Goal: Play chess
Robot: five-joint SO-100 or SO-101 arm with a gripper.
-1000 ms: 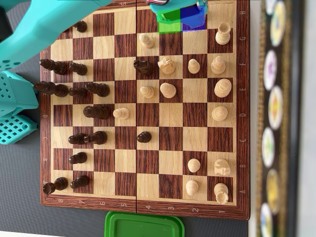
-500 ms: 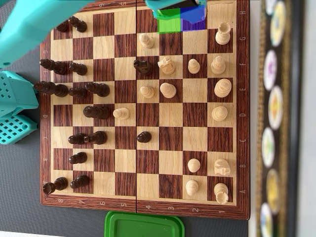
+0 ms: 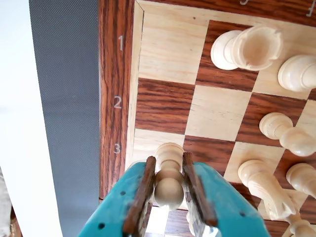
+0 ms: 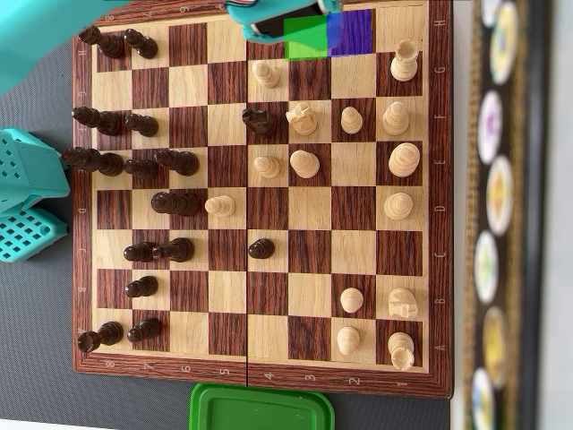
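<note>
Pale pawn (image 3: 168, 170) clamped above chessboard (image 3: 163, 106)

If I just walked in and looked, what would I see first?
First, the big wooden chessboard filling the overhead view, dark pieces crowding its left side and pale ones its right. Next, in the wrist view, the teal gripper squeezing a pale pawn near the board's edge by the number 3. A green lid peeks in below the board.

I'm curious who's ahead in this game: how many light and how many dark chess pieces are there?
Light pieces: 15, including the pawn clamped in the gripper
Dark pieces: 15, though some leaning ones overlap
Total: 30
</note>
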